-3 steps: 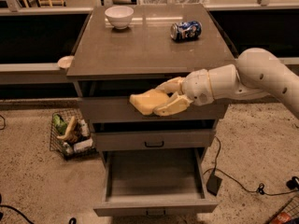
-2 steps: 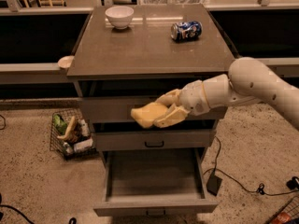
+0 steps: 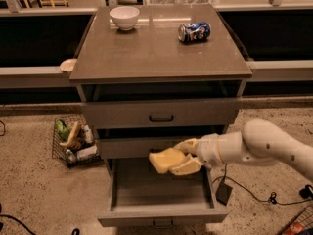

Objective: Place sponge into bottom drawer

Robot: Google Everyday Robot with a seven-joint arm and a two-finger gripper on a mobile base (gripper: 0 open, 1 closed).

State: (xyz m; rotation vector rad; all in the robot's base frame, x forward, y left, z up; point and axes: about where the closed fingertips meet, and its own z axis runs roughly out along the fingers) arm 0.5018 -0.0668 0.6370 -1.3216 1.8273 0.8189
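While the grey-brown table [image 3: 146, 58] fills the middle of the view, the robot's white arm [image 3: 266, 146] reaches in from the table's right side, across its front. At the foot of the table the bottom drawer [image 3: 161, 213] is pulled well out, its wide shallow tray open to view. Above it on the table's front sit the top drawer [image 3: 122, 114], with a black loop handle, and the middle drawer [image 3: 122, 147], whose handle is hidden behind the gripper. On the floor to the left of the table stands a wire basket [image 3: 61, 153] filled with packets. In front of the middle drawer, over the back part of the open bottom drawer and not touching its floor, the pale yellow sponge [image 3: 164, 159] hangs in the air. The gripper [image 3: 177, 158] is clamped on the sponge, one finger above it and one below. On the table top, a white bowl [image 3: 124, 17] stands near the far left corner and a blue soda can [image 3: 194, 32] lies on its side toward the far right.
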